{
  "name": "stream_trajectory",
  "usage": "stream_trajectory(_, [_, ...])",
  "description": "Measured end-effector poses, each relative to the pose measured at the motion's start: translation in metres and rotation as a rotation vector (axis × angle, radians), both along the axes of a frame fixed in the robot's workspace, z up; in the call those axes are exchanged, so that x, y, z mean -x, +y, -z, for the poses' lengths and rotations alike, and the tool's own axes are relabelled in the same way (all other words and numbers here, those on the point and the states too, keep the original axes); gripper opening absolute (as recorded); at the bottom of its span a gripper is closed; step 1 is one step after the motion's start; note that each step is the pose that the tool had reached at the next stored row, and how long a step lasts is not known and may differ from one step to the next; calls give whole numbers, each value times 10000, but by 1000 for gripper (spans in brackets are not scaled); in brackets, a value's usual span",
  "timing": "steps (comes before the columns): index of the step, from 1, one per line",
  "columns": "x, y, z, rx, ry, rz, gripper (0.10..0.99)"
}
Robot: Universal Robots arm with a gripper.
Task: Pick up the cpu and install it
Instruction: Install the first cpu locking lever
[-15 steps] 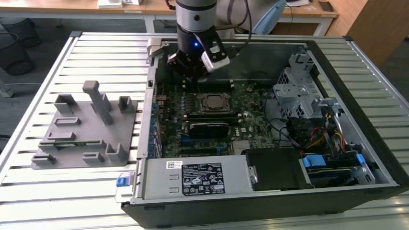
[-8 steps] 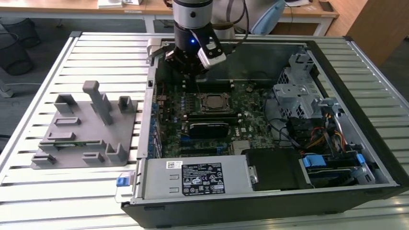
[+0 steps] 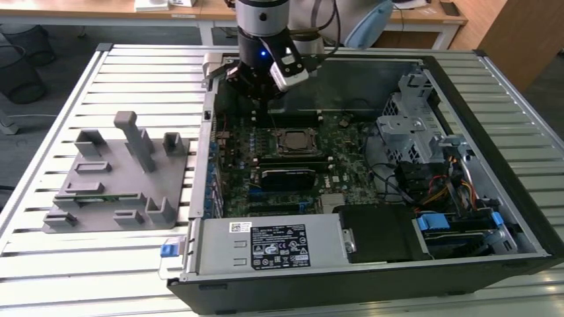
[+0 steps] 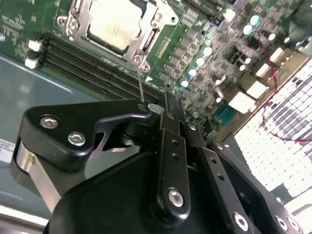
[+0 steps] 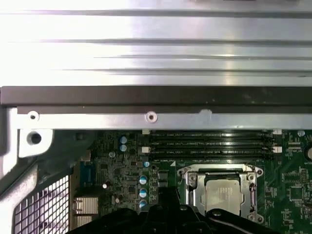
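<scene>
The cpu (image 3: 294,140), a small square chip with a pale silver top, lies flat in the motherboard socket under its metal frame; both wrist views show it too (image 4: 114,24) (image 5: 222,195). My gripper (image 3: 257,99) hangs inside the open computer case (image 3: 493,218), above the memory slots (image 5: 209,144) just behind the socket. Its black fingers (image 4: 165,122) are pressed together, apart from the cpu. A thin wire lever (image 4: 141,83) rises from the socket's corner up to the fingertips; I cannot tell whether it is pinched between them.
A grey plastic fixture with upright posts (image 3: 119,175) stands on the slatted table (image 3: 132,72) at the exterior view's left. Inside the case are a black heatsink block (image 3: 286,177), a power supply (image 3: 269,244) at the front and a drive cage with cables (image 3: 410,125) at the right.
</scene>
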State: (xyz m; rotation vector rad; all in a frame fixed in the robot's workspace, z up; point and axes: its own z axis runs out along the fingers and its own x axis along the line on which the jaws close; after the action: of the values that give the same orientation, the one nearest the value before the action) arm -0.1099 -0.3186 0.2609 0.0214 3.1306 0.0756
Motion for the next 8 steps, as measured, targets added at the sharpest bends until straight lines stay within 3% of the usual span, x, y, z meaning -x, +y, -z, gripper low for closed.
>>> stream_trajectory(3, [0, 60, 4, 1, -12, -55, 106])
stream_trajectory(8, [-42, 76, 5, -9, -23, -115, 106])
